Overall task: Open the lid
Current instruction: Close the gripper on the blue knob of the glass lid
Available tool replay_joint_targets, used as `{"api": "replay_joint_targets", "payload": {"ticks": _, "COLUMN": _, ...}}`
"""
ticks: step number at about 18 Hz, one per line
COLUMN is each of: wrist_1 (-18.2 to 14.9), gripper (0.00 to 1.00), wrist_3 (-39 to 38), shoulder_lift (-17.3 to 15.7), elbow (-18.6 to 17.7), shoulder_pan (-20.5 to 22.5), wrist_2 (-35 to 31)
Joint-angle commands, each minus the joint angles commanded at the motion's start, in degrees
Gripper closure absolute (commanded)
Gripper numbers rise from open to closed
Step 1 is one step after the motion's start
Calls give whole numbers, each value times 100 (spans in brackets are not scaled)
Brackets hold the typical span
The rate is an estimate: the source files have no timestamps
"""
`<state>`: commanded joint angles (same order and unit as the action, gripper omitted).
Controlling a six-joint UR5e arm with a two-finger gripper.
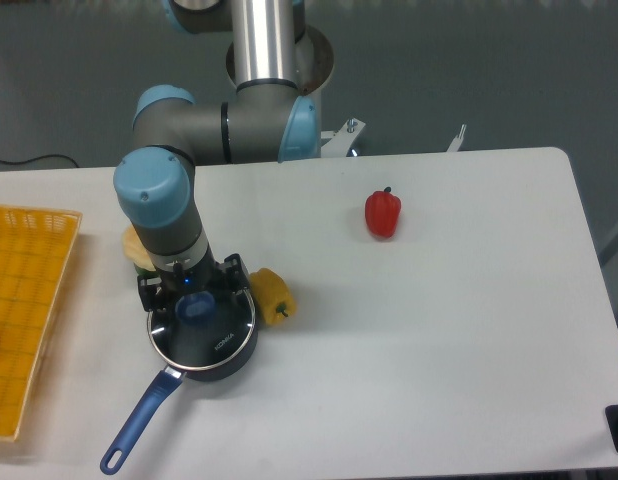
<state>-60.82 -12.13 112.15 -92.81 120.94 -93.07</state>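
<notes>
The round glass lid (217,335) with a thin metal rim sits flat on the dark blue saucepan (139,428), whose long handle points to the front left. The lid's blue knob (196,308) shows at its centre. My gripper (193,296) hangs straight down over the lid, its black fingers (235,270) spread to either side of the knob. The jaws look open, and I cannot tell whether they touch the knob.
A yellow pepper (272,296) lies against the pan's right side. A red pepper (383,213) stands at the back right. A yellow mesh basket (24,310) fills the left edge. A yellow-green object (133,250) is partly hidden behind the arm.
</notes>
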Motion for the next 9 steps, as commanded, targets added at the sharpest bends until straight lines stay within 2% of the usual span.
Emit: {"api": "replay_joint_targets", "payload": {"ticks": 9, "wrist_1": -9, "gripper": 0, "wrist_3": 0, "shoulder_lift": -53, "elbow": 9, "shoulder_pan": -9, "wrist_2": 53}}
